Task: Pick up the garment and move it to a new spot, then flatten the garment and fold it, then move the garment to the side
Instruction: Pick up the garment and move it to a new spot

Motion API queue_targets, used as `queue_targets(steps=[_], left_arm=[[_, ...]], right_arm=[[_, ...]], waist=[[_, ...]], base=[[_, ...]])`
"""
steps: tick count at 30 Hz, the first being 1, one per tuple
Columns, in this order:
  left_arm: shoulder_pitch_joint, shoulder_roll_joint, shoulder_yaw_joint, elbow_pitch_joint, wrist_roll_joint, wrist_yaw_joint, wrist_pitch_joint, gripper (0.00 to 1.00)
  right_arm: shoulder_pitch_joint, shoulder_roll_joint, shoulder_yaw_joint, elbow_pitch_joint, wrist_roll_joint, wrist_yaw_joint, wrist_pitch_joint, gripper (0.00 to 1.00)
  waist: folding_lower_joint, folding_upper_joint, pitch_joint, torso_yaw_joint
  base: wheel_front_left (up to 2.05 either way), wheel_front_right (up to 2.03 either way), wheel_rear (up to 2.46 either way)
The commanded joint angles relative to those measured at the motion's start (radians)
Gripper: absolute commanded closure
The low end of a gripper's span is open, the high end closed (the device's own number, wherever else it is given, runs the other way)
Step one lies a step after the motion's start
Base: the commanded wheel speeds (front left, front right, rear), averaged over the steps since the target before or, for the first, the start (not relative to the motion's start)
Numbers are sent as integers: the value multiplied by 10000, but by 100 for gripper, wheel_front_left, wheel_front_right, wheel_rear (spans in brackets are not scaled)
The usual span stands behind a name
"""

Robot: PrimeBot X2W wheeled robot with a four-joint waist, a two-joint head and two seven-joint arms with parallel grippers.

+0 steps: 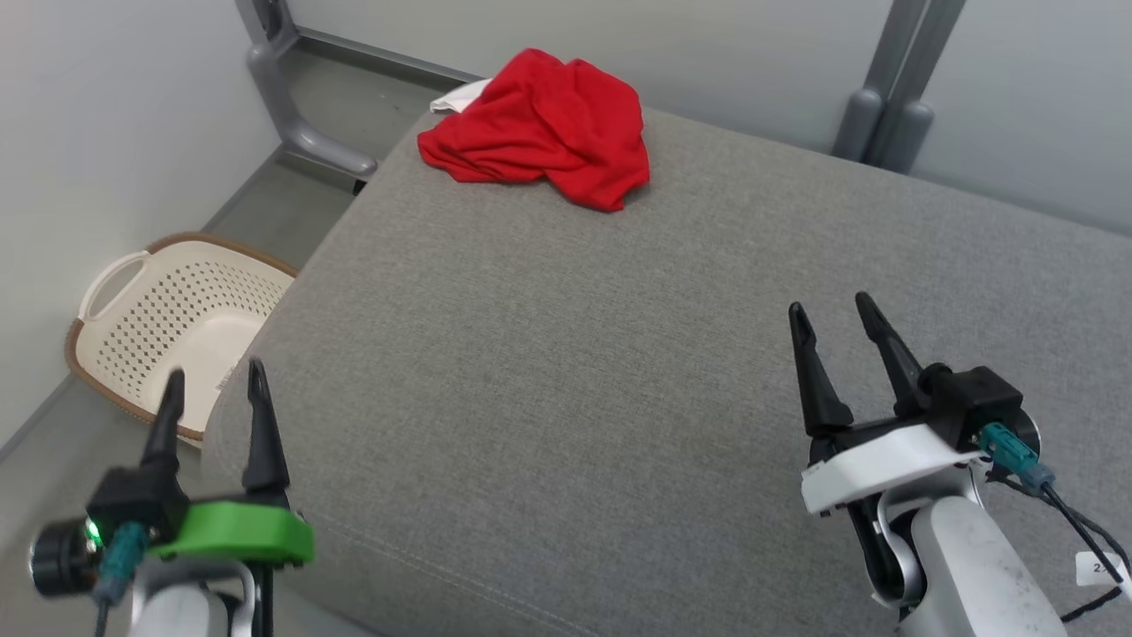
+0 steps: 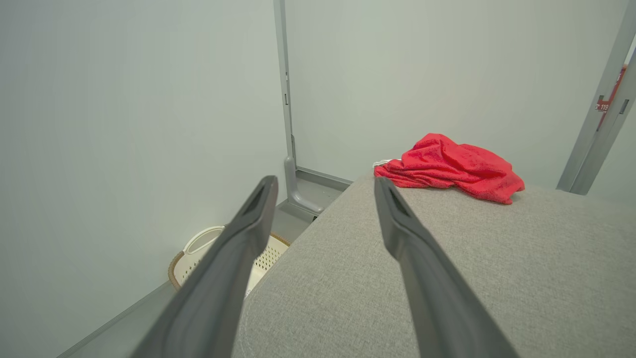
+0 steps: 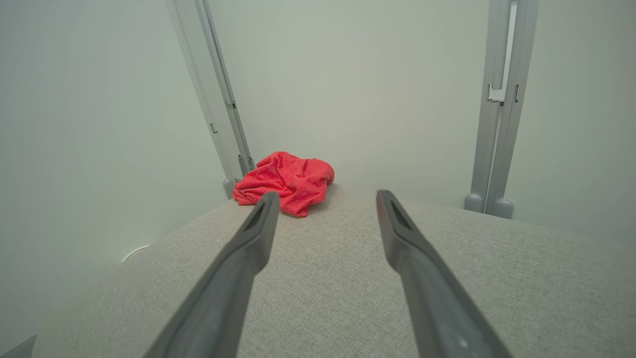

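A crumpled red garment (image 1: 541,128) lies in a heap at the far left corner of the grey padded surface (image 1: 619,372); a bit of white cloth (image 1: 460,95) pokes out behind it. The garment (image 2: 449,167) also lies far ahead in the left wrist view, and the garment (image 3: 285,182) sits beyond the fingers in the right wrist view. My left gripper (image 1: 215,382) hovers open at the near left edge, nothing between its fingers. My right gripper (image 1: 833,315) stands open over the near right of the surface, empty too. Both are far from the garment.
A cream perforated laundry basket (image 1: 168,327) with a brown rim stands on the floor left of the surface. Grey metal frame posts (image 1: 884,97) rise behind the far edge, another post foot (image 1: 309,141) at the far left. Pale walls close in behind and left.
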Motion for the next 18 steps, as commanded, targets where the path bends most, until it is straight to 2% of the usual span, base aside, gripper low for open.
queue_targets(steps=[1, 10, 14, 18], left_arm=[[-692, 178, -62, -111, 115, -118, 79, 0], [-4908, 978, -97, 416, -135, -897, 1170, 0], [-6846, 1306, -29, 1596, -357, -1141, 1784, 0], [-8263, 1390, -74, 3106, -533, -1275, 2346, 0]], right_arm=[[-259, -47, -78, -141, -138, -7, 49, 0], [-1324, -45, -228, -922, -685, -7, 300, 0], [-1757, -42, -183, -1191, -841, -7, 314, 0], [-2025, -36, -118, -1493, -922, -7, 330, 0]], waist=[[0, 0, 1006, -898], [0, 0, 3008, -2536], [0, 0, 3911, -3281], [0, 0, 4683, -3883]], base=[[0, 0, 0], [0, 0, 0], [0, 0, 0], [0, 0, 0]])
